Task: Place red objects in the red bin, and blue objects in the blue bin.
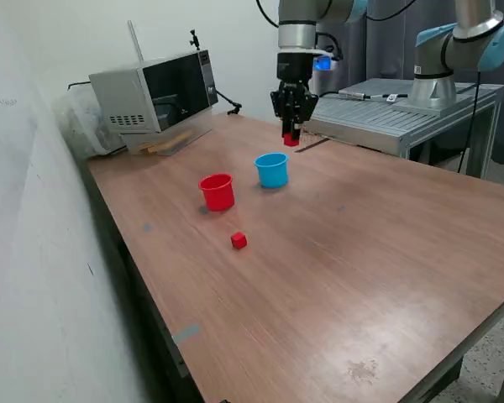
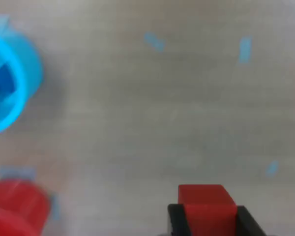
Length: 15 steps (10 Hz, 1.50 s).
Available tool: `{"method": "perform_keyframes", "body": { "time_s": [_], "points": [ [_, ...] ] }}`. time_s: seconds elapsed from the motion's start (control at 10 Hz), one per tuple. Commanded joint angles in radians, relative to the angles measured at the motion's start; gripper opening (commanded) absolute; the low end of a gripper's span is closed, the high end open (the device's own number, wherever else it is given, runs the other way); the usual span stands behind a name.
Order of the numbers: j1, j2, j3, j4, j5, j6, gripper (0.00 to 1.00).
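My gripper (image 1: pixel 291 137) pinches a small red cube (image 2: pixel 207 201) to the right of the red plastic cup (image 1: pixel 217 191); next, I carry it over that cup.

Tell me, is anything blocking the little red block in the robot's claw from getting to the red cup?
No. The gripper holds a small red cube in the air. The light blue plastic cup stands off to the side of the way to the red plastic cup. Since the cube is lifted, it could probably go straight there.
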State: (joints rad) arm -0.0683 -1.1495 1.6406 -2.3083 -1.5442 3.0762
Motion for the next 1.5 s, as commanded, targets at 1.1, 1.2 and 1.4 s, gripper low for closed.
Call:
{"method": "perform_keyframes", "body": {
  "time_s": [1.1,1.2,1.4],
  "points": [
    [-0.151,0.246,-0.291,0.021,-0.034,-0.028,0.00],
    [-0.153,0.261,-0.291,0.015,-0.034,-0.027,0.00],
    [-0.176,0.283,-0.289,0.006,-0.043,-0.027,0.00]
  ]
}}
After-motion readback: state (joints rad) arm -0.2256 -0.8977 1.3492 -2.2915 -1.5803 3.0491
